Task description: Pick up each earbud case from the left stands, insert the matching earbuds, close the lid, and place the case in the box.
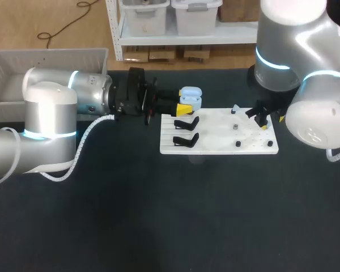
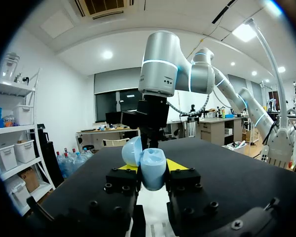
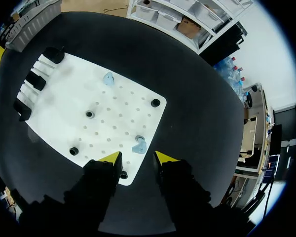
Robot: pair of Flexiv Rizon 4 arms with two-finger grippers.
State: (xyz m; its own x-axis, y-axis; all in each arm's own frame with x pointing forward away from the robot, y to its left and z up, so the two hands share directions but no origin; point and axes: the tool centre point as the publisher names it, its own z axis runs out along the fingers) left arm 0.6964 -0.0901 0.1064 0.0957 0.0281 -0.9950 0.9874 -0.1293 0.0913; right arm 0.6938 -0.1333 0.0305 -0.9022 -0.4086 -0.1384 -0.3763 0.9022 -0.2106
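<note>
Head view: the case (image 1: 190, 95), lid open, is being held by the left gripper (image 1: 184, 107) beside the far left corner of the board (image 1: 215, 148).

Left wrist view: the case is being clamped between both fingers.

Right wrist view: the right gripper (image 3: 138, 159) is being held parted, gripping nothing, above an earbud (image 3: 139, 144) that is apparently untouched on the board.

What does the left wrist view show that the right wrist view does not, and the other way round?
Only the left wrist view: the whole light-blue earbud case, lid open, clamped in the left jaws. Only the right wrist view: two blue earbuds on the white board, ahead of the open right jaws. Both: the dark table.
</note>
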